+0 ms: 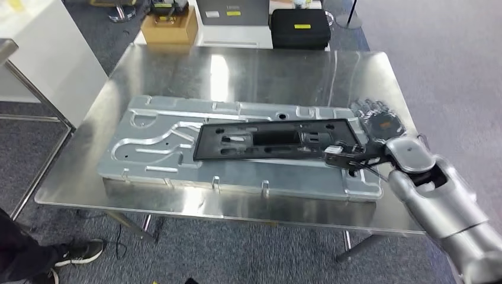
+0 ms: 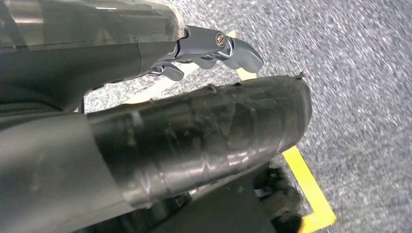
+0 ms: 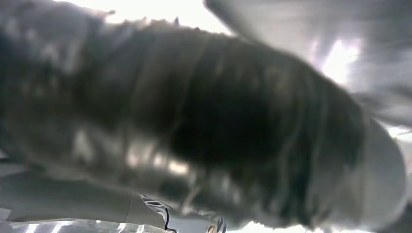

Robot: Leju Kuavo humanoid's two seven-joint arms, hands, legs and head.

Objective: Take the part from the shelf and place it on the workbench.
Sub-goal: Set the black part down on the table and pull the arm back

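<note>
At the far left of the head view, a person's black shoe (image 1: 80, 251) stands on the grey carpet beside the steel surface (image 1: 248, 71). On that surface lies a large silver metal panel (image 1: 160, 148) with raised ribs and curved channels, spanning most of its width. On top of the panel rests the black part (image 1: 272, 139), a long flat frame with rectangular openings, lying lengthwise and slightly tilted, its right end reaching toward the panel's right edge. Behind the surface, on a white table, sit a cardboard box (image 1: 169, 26), then a black case (image 1: 300, 26) with a yellow label. At the right, the right robot hand (image 1: 379, 121) lies just past the part's right end with its fingers spread apart and flat, holding nothing; a dark bracket at the wrist sits close to the frame's end, and whether it touches cannot be told. The left robot hand (image 2: 214, 48) hangs over the carpet near a yellow floor marking (image 2: 311, 189), fingers loosely curled, nothing in them.
</note>
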